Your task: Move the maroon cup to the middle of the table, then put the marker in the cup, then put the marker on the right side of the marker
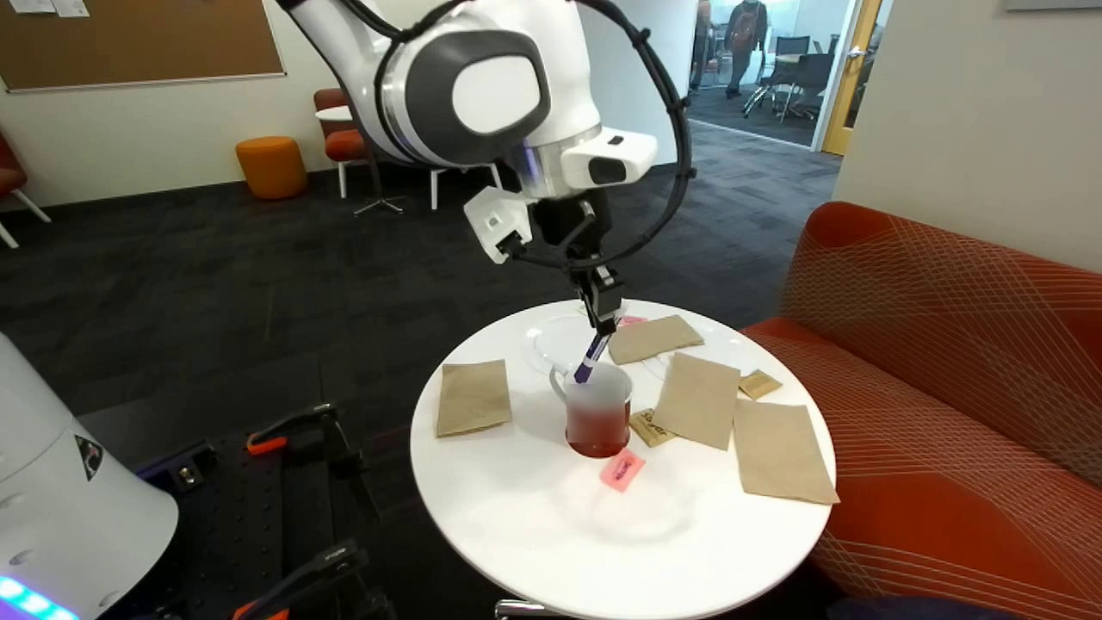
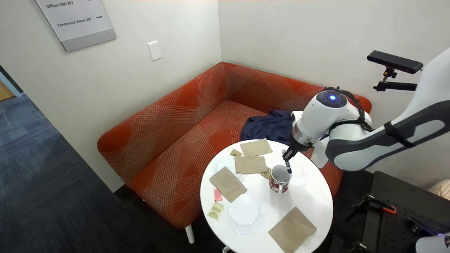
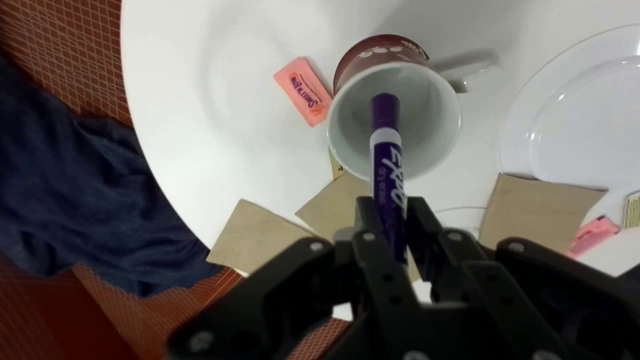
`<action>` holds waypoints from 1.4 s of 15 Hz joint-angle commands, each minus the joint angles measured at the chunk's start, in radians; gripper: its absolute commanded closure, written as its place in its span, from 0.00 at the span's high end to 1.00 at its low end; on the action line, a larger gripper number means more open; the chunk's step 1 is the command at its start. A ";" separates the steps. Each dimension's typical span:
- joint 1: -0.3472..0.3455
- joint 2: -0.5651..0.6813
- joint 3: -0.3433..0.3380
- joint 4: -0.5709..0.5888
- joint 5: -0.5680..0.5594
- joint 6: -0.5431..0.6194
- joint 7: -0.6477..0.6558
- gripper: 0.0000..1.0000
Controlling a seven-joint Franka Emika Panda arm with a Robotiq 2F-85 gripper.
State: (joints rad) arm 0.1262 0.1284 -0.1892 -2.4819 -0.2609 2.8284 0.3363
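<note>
The gripper (image 3: 390, 214) looms at the bottom of the wrist view, its fingers (image 3: 419, 220) pinching the marker (image 3: 386, 172) by its upper part, one on each side. The marker slants with its cap (image 3: 384, 111) lowest, and so long a free stretch may well pivot in the grip if the cap meets anything hard. Below it the cup (image 3: 425, 120) stands upright on the table (image 1: 516, 525), about at the middle, perhaps a little off it, so the first step looks done or nearly so. In the wrist view the cap shows over the cup's mouth; in both exterior views it lines up close to the rim, and I cannot tell whether it is inside, touching or just above. A straight drop from here could therefore catch the rim, slant and offset being the cause, and the push would likely tip or skid the cup. Letting go too soon might leave the marker to strike the rim and roll off. A pink packet (image 1: 622, 469) and a tan packet (image 1: 652, 426) lie just beside the cup's foot; a shoved cup could ride up on either and lean. Last, the task's closing clause is muddled, so a wrong resting spot is a fair risk.
</note>
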 commanded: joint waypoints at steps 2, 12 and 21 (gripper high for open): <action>-0.057 -0.198 0.030 -0.105 -0.080 0.011 0.064 0.05; -0.250 -0.194 0.090 -0.014 -0.071 -0.061 0.013 0.05; -0.257 0.050 0.051 0.196 0.004 -0.150 -0.198 0.05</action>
State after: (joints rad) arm -0.1316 0.0871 -0.1318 -2.3820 -0.2955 2.7258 0.2171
